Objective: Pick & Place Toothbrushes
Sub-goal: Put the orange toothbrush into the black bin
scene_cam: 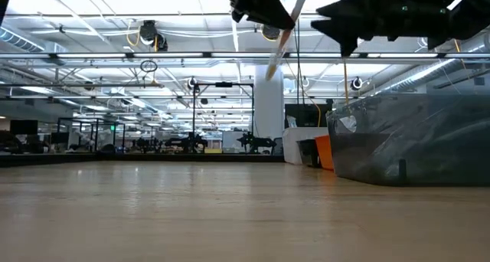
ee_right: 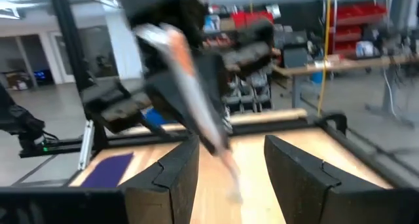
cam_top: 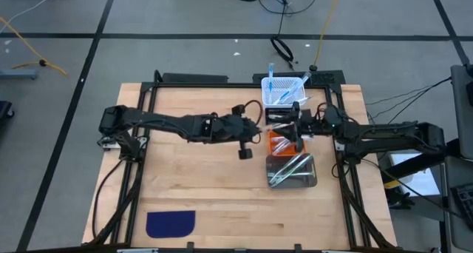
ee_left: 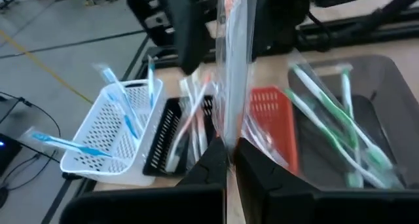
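My left gripper [cam_top: 264, 129] is over the table's middle, beside the row of bins, shut on a toothbrush [ee_left: 234, 67] in a clear wrapper with an orange-red accent. The low view shows this toothbrush [scene_cam: 279, 41] tilted high above the table. My right gripper [ee_right: 229, 178] is open and close to the right of it [cam_top: 297, 127], with nothing between its fingers. More toothbrushes lie in the bins: blue ones in the white basket [cam_top: 284, 90], white and orange ones in the black bin [ee_left: 173, 135], green ones in the grey bin [cam_top: 292, 171]. My left gripper pinches the wrapped toothbrush [ee_left: 229, 137] between its two fingers. The toothbrush's long part reaches out past the fingertips. It is lifted clear of the table and the bins and is tilted, with its lower end [scene_cam: 269, 70] in the air. Which end the fingers have, I cannot tell.
An orange bin [cam_top: 279, 143] sits between the black bin and the grey bin. The bins form a row from far to near at the table's right. A dark blue cloth patch [cam_top: 170, 223] lies near the front left corner. Bare wood lies between them.
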Motion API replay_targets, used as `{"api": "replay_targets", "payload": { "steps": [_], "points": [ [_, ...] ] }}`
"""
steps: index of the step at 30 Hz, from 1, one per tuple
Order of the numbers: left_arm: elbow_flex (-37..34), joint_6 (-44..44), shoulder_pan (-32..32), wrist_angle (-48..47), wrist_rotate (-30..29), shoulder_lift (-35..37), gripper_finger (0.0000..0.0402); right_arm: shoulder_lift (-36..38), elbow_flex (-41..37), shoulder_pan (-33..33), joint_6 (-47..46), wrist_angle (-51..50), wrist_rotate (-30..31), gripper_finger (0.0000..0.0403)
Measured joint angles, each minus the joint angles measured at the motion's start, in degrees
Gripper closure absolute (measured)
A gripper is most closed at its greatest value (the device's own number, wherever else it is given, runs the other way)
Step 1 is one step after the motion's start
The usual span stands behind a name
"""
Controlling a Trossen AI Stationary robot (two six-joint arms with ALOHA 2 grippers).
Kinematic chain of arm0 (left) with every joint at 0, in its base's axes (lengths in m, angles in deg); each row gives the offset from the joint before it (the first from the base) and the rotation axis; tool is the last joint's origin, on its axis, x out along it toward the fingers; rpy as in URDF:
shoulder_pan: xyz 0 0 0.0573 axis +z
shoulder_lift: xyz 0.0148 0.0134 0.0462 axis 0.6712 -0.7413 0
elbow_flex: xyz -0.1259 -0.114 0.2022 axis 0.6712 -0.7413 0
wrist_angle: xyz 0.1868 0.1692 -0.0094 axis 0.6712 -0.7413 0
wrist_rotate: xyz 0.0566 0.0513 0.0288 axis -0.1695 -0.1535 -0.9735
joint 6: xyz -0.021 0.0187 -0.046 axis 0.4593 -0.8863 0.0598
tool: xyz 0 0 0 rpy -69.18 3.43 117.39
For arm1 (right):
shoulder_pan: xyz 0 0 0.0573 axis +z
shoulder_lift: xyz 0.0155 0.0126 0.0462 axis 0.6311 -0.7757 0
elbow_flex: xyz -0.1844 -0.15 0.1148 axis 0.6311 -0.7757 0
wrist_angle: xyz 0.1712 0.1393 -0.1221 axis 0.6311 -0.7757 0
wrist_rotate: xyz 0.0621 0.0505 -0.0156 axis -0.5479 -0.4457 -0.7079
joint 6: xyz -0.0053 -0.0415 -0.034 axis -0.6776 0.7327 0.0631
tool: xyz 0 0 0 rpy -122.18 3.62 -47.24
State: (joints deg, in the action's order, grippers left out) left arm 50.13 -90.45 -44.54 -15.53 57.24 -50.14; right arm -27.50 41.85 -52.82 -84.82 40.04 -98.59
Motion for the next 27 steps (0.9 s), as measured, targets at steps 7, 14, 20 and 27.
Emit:
{"api": "replay_targets", "payload": {
  "steps": [7,14,20,27],
  "points": [
    [0.00,0.09,1.51,4.46,3.49,-1.38,0.0393,-2.23,-0.01,3.17,5.07,7.71,3.39,0.0238],
    [0.02,0.04,2.71,7.48,3.66,-2.71,0.0393,-5.86,-0.08,4.77,5.60,13.53,3.45,0.0238],
    [0.00,0.46,3.15,7.05,4.12,-4.04,0.0394,-6.43,-0.04,4.82,5.62,14.05,6.48,0.0276],
    [0.00,1.31,3.11,7.36,4.09,-4.81,0.0390,-6.45,-0.04,4.78,7.97,12.47,7.55,0.0385]
  ]
}}
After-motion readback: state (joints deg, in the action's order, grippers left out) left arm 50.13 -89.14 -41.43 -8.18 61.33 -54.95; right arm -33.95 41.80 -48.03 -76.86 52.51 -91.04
